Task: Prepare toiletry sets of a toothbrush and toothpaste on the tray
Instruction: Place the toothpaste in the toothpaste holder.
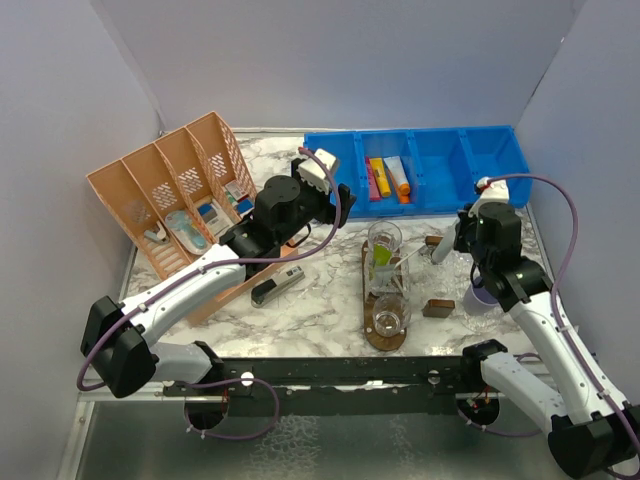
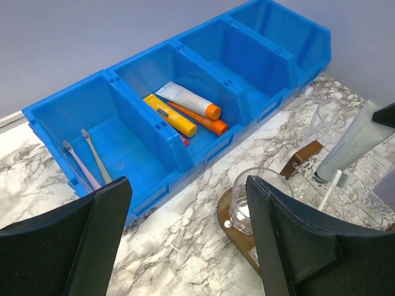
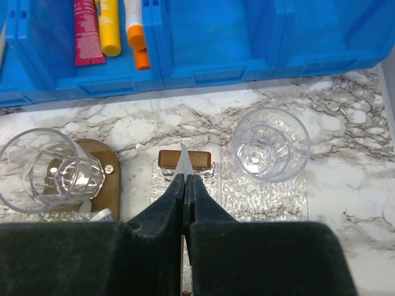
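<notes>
1. The tray [image 1: 385, 344] lies lengthwise at the middle of the marble table [image 1: 320, 312], between the two arms. It carries three clear tumblers [image 1: 390, 320] in a row, with a lime green tube [image 1: 380, 258] and a pale toothbrush [image 2: 337, 179] standing among the two farther ones.
2. The right gripper [image 3: 184, 182] hangs just right of the tray, level with the farthest tumbler. Its fingers are pressed together on a pale grey tube [image 2: 352, 145], whose cap end slants down toward the tray.
3. The left gripper [image 2: 188, 185], fingers spread wide and holding nothing, hovers over the marble between the tray's far end and the blue bin [image 3: 216, 37].
4. In the bin lie yellow and orange tubes [image 2: 170, 115] and two more toothbrushes [image 2: 92, 157].
5. A fourth tumbler [image 3: 270, 143] stands on a clear mat [image 3: 265, 194] right of the tray, and an orange basket [image 1: 130, 195] sits far left.
</notes>
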You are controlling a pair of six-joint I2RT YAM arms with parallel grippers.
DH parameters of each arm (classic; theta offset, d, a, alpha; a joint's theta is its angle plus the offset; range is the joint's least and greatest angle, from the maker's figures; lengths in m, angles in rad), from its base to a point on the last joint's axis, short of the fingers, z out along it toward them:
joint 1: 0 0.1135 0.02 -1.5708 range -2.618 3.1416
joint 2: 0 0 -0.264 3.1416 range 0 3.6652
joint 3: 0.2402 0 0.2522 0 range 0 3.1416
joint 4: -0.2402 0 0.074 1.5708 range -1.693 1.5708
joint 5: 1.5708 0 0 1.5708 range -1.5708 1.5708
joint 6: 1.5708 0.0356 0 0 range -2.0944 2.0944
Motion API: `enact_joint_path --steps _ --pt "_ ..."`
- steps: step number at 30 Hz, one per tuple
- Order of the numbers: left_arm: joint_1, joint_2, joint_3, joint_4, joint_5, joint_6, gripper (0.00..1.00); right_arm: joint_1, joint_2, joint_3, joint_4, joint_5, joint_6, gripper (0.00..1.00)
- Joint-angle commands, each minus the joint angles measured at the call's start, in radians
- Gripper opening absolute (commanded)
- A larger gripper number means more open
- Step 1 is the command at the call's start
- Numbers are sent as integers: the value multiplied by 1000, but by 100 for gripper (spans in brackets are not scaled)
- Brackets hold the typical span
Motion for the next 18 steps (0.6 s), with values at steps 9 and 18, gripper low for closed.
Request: enact_joint_path --steps 9,18 --pt "15 -28 -10 18 18 -18 78 -2 7 -100 163 105 64 1" --pt "21 -30 -10 19 22 -23 78 -2 32 -114 174 118 75 1"
